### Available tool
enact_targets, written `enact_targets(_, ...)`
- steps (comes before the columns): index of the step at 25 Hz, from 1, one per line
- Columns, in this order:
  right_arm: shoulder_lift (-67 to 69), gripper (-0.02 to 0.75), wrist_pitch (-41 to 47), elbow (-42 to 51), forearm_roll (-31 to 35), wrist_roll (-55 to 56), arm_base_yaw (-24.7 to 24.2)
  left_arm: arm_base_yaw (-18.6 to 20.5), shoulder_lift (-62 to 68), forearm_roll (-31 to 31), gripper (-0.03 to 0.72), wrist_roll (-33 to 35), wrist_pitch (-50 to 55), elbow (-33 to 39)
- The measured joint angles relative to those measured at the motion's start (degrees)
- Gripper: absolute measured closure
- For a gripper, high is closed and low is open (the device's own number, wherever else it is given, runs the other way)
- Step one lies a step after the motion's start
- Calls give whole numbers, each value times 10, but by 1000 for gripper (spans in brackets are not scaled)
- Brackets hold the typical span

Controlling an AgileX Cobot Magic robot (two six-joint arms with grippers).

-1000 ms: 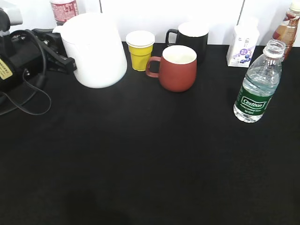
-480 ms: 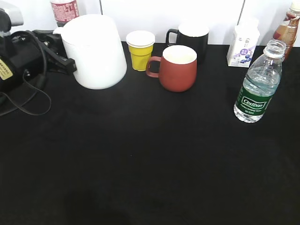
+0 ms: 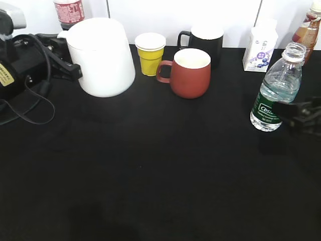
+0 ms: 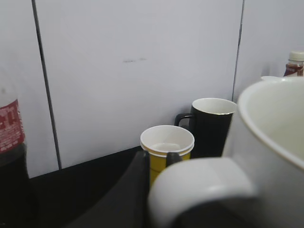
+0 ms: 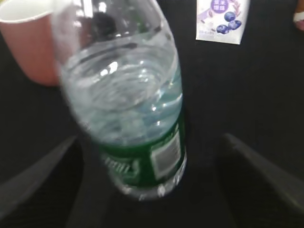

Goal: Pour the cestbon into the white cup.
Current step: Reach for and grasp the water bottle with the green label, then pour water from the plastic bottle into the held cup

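Even, bright light washed out the white wall [image 3: 165,20] at twelve o'clock; the cestbon [image 5: 128,109] looked motion-blurred close up.

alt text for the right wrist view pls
A clear cestbon bottle with a green label stands uncapped between the open fingers of the right gripper on a black table. A red mug and a small blueberry carton stand behind.

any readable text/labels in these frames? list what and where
"Ces...": white letters on the green label of the clear plastic water bottle; the rest is hidden behind the right gripper.
White carton with blueberry picture: print too small to read.
Red label on the dark bottle: white marks, unreadable.
Yellow sticker on the black left arm: blurred.
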Motion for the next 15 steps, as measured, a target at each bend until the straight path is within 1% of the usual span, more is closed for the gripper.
enact_targets(1,25,59,-4,-10,-6,-1,0,0,0,0,617,0,0,0)
enact_targets(4,103,59,-66,-31,-11,-22,0,0,0,0,617,0,0,0)
enact_targets(6,154,59,-93,-65,-11,-36,0,0,0,0,617,0,0,0)
enact_targets(8,197,59,-144,-98,-11,-53,0,0,0,0,617,0,1,0)
enact_targets(12,234,68,-217,-118,-10,-76,0,0,0,0,617,0,3,0)
enact_targets(13,234,83,-221,-118,-10,-77,0,0,0,0,617,0,3,0)
enact_targets(14,234,116,-222,-118,-10,-78,0,0,0,0,617,0,3,0)
enact_targets(15,234,174,-222,-118,-10,-79,0,0,0,0,617,0,3,0)
